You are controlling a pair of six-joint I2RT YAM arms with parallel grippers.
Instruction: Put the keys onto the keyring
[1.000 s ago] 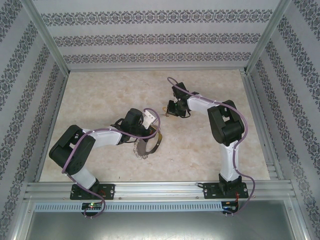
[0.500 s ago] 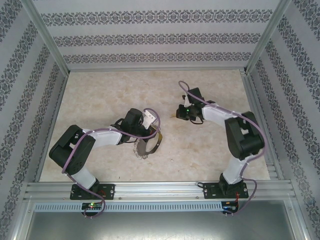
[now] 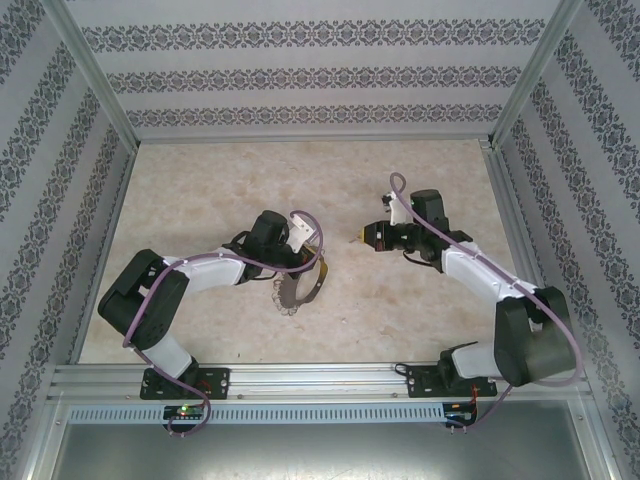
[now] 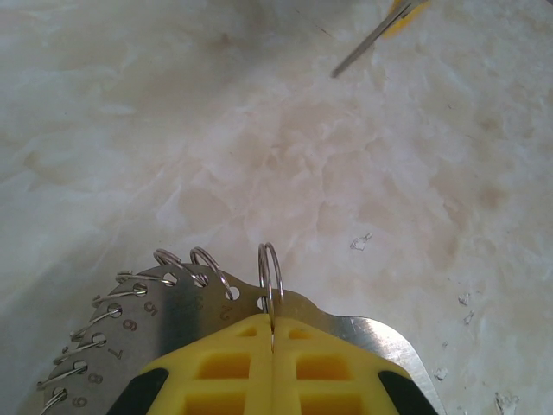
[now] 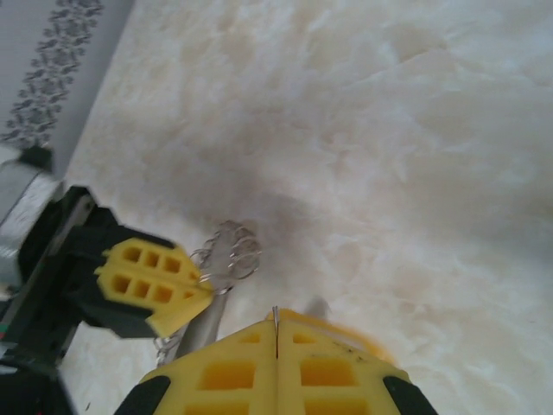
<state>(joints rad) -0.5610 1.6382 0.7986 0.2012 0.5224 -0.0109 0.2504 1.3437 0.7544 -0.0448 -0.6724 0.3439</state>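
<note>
Lab cell: aluminium frame [image 3: 300,380], wallpapered walls [image 3: 300,80]

Keyring [image 4: 190,298] is noted left of the table's [image 3: 200,180] centre, toward the near edge, pinched in the closed left gripper [image 4: 272,350]. Whether it rests on the surface cannot be told. Key [image 4: 367,43] is noted right of centre and farther back, clamped in the right gripper [image 3: 368,235]. Key and keyring are set apart, with bare table between. Left arm base [image 3: 185,383] and right arm base [image 3: 450,380] are fixed along the near edge.
</note>
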